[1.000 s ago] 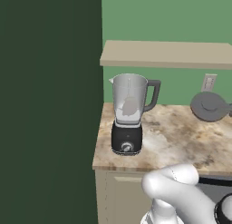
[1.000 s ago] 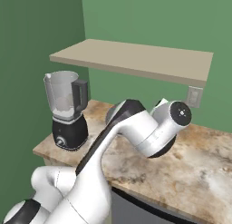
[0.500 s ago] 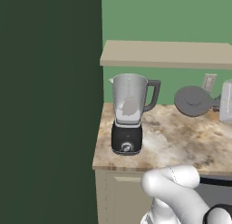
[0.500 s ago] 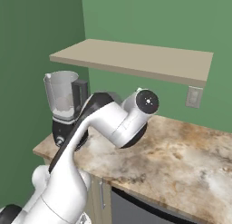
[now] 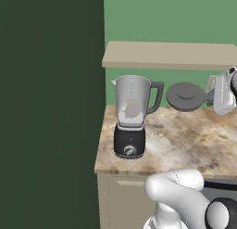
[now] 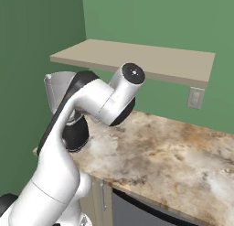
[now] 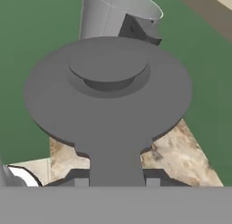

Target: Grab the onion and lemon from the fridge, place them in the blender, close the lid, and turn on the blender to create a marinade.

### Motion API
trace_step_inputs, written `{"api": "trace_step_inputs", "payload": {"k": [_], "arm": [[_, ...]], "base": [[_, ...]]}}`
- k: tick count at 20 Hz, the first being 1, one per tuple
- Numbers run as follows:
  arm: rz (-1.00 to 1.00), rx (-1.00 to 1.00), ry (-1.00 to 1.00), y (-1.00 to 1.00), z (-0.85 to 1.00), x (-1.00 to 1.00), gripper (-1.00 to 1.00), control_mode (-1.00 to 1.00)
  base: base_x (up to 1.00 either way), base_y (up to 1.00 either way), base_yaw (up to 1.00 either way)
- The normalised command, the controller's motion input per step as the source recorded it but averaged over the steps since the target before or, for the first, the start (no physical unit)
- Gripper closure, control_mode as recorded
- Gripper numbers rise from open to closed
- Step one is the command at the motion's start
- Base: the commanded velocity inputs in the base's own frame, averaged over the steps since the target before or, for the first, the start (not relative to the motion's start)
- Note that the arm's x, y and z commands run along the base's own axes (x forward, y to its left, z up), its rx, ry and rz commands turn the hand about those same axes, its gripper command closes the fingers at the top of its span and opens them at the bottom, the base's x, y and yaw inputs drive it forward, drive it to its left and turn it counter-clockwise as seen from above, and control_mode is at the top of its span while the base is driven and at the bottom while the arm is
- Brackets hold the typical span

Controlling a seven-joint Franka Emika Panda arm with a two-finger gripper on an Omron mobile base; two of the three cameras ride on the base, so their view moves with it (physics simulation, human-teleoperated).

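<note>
The blender [image 5: 132, 117] stands near the left end of the counter, a clear jug with an open mouth on a black base with a knob. The flat round dark grey lid [image 5: 185, 96] hangs in the air to the right of the jug, at about the height of its handle. My gripper [image 5: 211, 99] is shut on the lid's edge tab. In the hand view the lid [image 7: 108, 96] lies broad before my gripper [image 7: 117, 181], with the blender jug [image 7: 113, 17] beyond it. My arm hides most of the blender [image 6: 58, 85] in the right base view. The fridge is out of view.
A beige shelf [image 5: 171, 54] runs along the green wall just above the jug's mouth. A wall outlet [image 6: 195, 98] sits under its right end. The marbled counter [image 5: 185, 142] ends just left of the blender, beside a tall dark green panel [image 5: 51, 107].
The lid, held in my gripper, has travelled left along the wall towards the blender. My arm has swung left with it, in front of the blender in the right base view.
</note>
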Motion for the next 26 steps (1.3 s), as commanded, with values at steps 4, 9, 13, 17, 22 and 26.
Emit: {"api": "trace_step_inputs", "payload": {"k": [4, 9, 13, 17, 22, 26], "arm": [[0.0, 0.12, 0.15, 0.28, 0.42, 0.0, 1.0, -1.0], [0.0, 0.11, 0.06, 0.32, 0.28, 0.0, 1.0, -1.0], [0.0, 0.07, 0.0, 0.41, 0.27, 0.01, 1.0, -1.0], [0.0, 0.02, 0.0, 0.44, 0.32, 0.09, 1.0, -1.0], [0.0, 0.0, 0.0, 0.37, 0.25, 0.16, 1.0, -1.0], [-0.01, 0.0, 0.0, 0.34, 0.14, 0.21, 1.0, -1.0]], "base": [[0.0, 0.0, 0.0], [0.0, 0.0, 0.0], [0.0, 0.0, 0.0], [0.0, 0.0, 0.0], [0.0, 0.0, 0.0], [0.0, 0.0, 0.0]]}}
